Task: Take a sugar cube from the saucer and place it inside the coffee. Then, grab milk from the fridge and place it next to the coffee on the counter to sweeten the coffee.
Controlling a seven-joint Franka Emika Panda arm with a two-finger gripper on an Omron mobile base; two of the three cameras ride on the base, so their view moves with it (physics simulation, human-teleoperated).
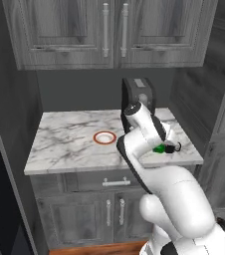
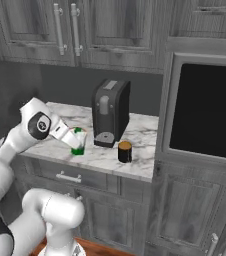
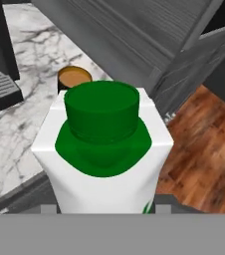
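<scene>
The two-finger gripper point(image 2: 74, 139), half-open, is clamping the white, green-capped milk carton point(image 2: 77, 140) and holding it over the marble counter point(image 2: 105, 156), left of the small black coffee mug point(image 2: 125, 151), for placement.

Flat, even rendered light with soft faint shadows, no glare, coarse and slightly blurry at low resolution.

Veined white marble counter point(image 1: 69, 142) – matt grey wood-grain cabinets point(image 1: 64, 30), smooth green-capped milk point(image 3: 104, 149) carton
</scene>
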